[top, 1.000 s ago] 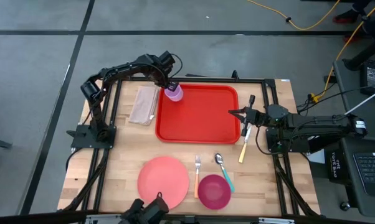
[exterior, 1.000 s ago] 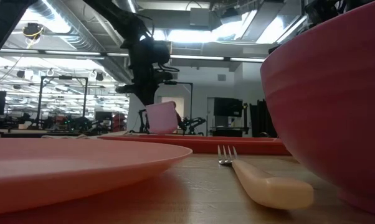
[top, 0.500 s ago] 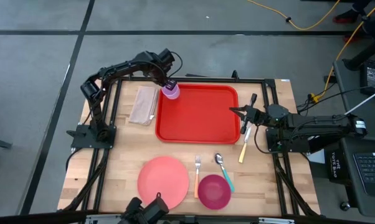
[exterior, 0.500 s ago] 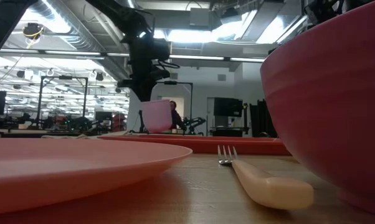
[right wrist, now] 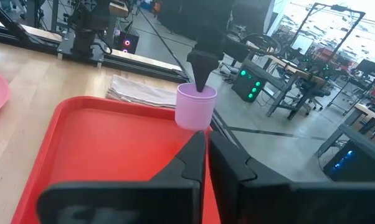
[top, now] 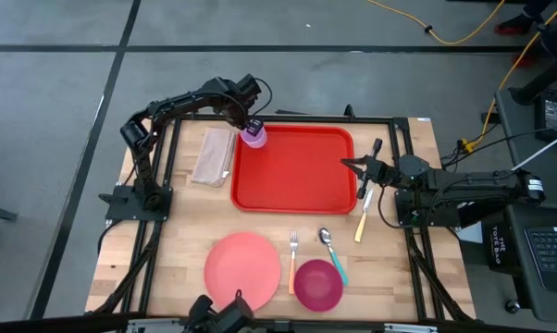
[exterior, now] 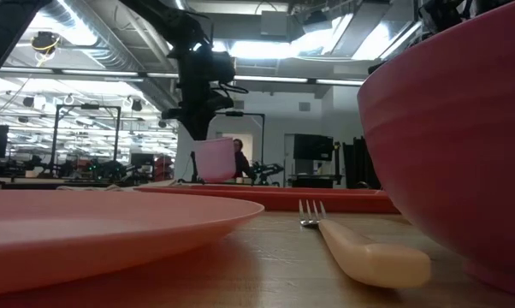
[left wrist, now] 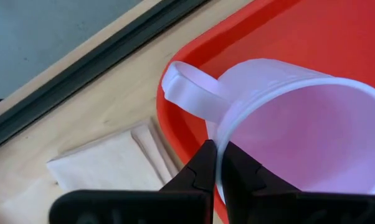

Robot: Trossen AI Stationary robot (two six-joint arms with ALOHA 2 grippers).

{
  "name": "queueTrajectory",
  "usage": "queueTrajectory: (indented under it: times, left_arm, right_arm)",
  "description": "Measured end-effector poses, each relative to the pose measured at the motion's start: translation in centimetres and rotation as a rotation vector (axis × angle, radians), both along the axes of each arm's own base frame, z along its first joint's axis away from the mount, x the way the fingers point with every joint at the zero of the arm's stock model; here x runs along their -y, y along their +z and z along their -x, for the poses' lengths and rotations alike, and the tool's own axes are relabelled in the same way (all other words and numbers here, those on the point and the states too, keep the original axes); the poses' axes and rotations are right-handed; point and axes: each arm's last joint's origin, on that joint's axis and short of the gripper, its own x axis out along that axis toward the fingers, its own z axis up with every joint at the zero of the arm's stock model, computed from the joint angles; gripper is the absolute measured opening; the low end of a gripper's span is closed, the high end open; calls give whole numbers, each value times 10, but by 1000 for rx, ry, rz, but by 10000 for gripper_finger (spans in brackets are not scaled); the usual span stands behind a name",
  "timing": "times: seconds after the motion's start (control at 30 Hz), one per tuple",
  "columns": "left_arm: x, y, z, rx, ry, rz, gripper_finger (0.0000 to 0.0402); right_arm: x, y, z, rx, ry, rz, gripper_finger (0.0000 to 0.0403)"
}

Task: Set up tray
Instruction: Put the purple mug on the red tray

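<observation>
The red tray [top: 297, 171] lies flat on the wooden table. My left gripper [left wrist: 217, 149] is shut on a lilac mug [top: 253, 136] at the tray's far left corner. The mug stands upright in the low view [exterior: 215, 160] and the right wrist view [right wrist: 196, 107]. Whether its base touches the tray, I cannot tell. Its handle [left wrist: 187, 87] points away from the tray toward the napkin. My right gripper [top: 346, 166] is shut and hovers level over the tray's right rim, touching nothing. My left gripper pinches the mug's rim [left wrist: 222, 146] next to the handle, one finger inside the mug and one outside. The fingers come from above, pointing down. The mug hangs upright below them over the tray's far left corner.
A folded beige napkin [top: 213, 155] lies left of the tray. Near the table's front edge are a pink plate [top: 242, 265], a fork [top: 293, 262], a spoon [top: 331, 254] and a magenta bowl [top: 317, 284]. A cream-handled knife [top: 364, 215] lies right of the tray.
My left gripper has carried the mug a short way toward the tray's far left corner. The mug, tilted a second ago, now stands upright. In the last half second it has kept still.
</observation>
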Motion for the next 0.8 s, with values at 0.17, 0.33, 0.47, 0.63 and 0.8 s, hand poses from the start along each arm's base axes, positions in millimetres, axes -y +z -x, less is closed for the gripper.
queueTrajectory:
  times: [0.17, 0.33, 0.47, 0.63, 0.8]
  left_arm:
    - [2, -12, -8, -26, -29, 23, 3]
    - [-3, -25, -10, -55, -27, 45, 3]
    - [-4, -26, -9, -54, -26, 46, 3]
    - [-4, -25, -9, -52, -33, 44, 4]
    - [-4, -25, -9, -37, -38, 59, 20]
  right_arm:
    - [0, 0, 0, 0, 0, 0, 6]
    - [0, 0, 0, 1, 0, -1, 13]
    - [0, 0, 0, 1, 1, -3, 31]
    - [0, 0, 0, 1, 1, -3, 35]
    - [0, 0, 0, 1, 1, -3, 36]
